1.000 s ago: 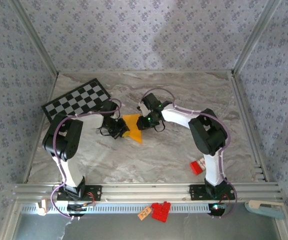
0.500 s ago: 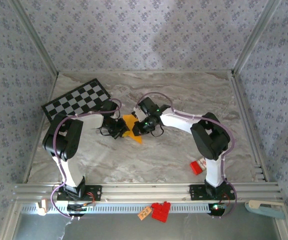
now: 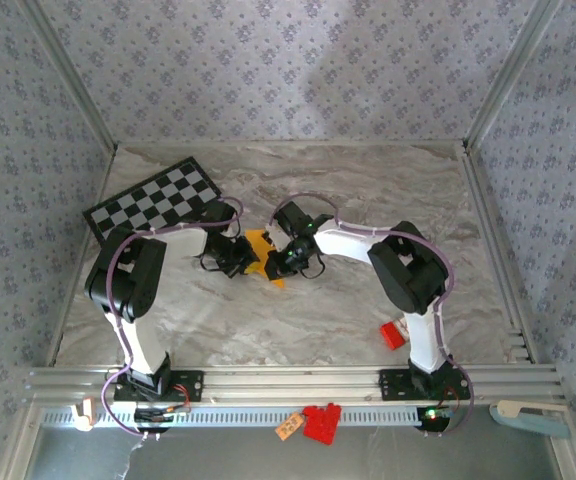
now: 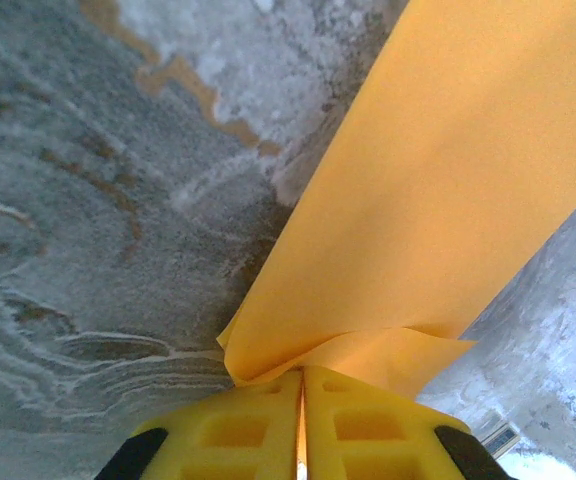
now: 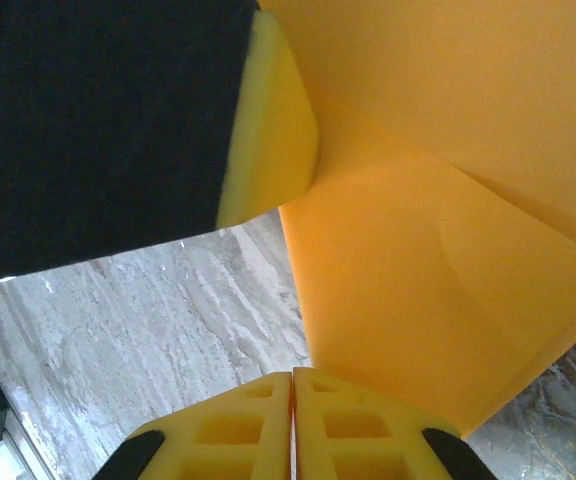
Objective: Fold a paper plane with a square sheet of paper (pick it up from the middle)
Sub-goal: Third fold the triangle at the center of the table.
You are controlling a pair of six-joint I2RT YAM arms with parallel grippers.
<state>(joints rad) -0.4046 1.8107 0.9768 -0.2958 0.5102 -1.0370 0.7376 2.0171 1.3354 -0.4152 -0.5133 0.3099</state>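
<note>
The orange-yellow sheet of paper (image 3: 259, 243) sits mid-table, partly folded, between the two grippers. My left gripper (image 3: 239, 258) holds its left side. In the left wrist view the yellow fingers (image 4: 368, 425) are shut on a doubled edge of the paper (image 4: 438, 180), which rises away over the marble. My right gripper (image 3: 277, 263) is over the paper's right part. In the right wrist view it (image 5: 293, 373) is shut, tips at the edge of a folded flap of paper (image 5: 418, 280). I cannot tell whether paper is pinched there. The left gripper's finger (image 5: 268, 130) shows close by.
A black-and-white checkered board (image 3: 156, 200) lies at the back left, just behind the left arm. A small red block (image 3: 393, 335) sits by the right arm's base. Red pieces and a tag (image 3: 295, 420) lie in front of the rail. Patterned walls enclose the table.
My right gripper has moved left and toward the near side, closer to the left gripper, and now covers more of the paper. The left gripper has stayed put.
</note>
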